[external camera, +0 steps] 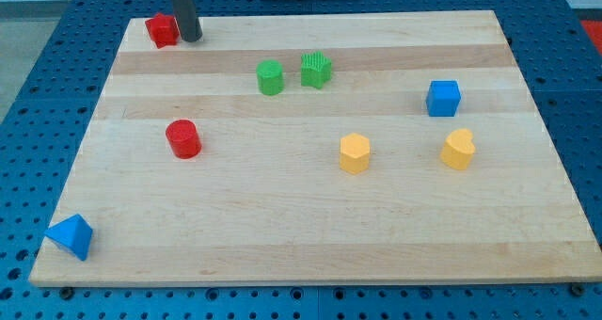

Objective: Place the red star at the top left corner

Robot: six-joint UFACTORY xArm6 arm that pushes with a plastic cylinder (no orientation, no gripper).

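The red star [162,30] lies at the top left corner of the wooden board [310,226]. My tip [191,36] is at the end of the dark rod, right beside the star on its right side, touching or nearly touching it. A red cylinder [183,138] stands lower down on the left part of the board, well away from the tip.
A green cylinder-like block [270,77] and a green star [316,70] sit at the top middle. A blue cube [443,98] is at the right. Two yellow blocks [355,153] [458,149] lie mid-right. A blue triangular block [71,236] sits at the bottom left corner.
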